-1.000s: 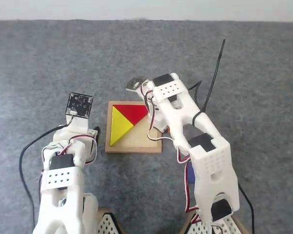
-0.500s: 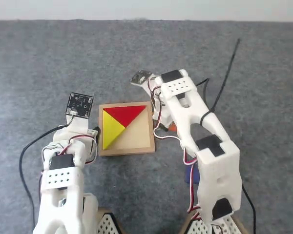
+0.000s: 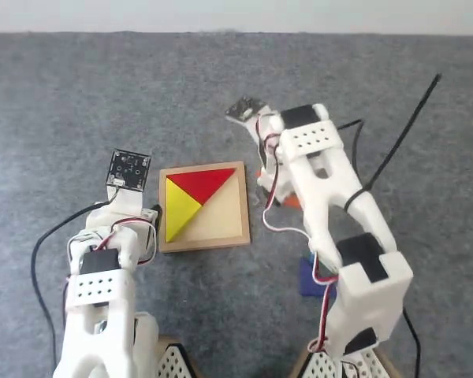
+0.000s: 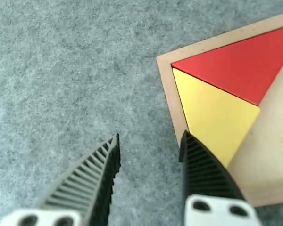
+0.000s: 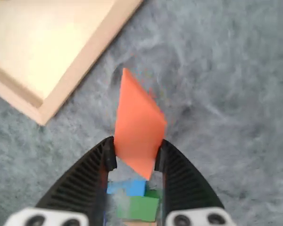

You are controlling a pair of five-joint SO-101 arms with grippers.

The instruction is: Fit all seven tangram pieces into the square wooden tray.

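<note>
Since 1.0 s ago the right arm (image 3: 331,197) is swinging rightward, off the square wooden tray (image 3: 221,224), which is now sitting further left. The tray is holding a red triangle (image 3: 201,183) at its far edge and a yellow triangle (image 3: 180,209) at its left (edges touching). The left gripper (image 4: 150,139) is hanging just left of the tray, jaws half open. The right gripper (image 5: 134,153) is pinching the orange piece (image 5: 137,120), just right of the tray. A blue piece (image 3: 307,276) is lying nearer.

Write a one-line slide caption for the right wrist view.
Right gripper grips an orange tangram piece over grey carpet, beside the wooden tray corner.
</note>
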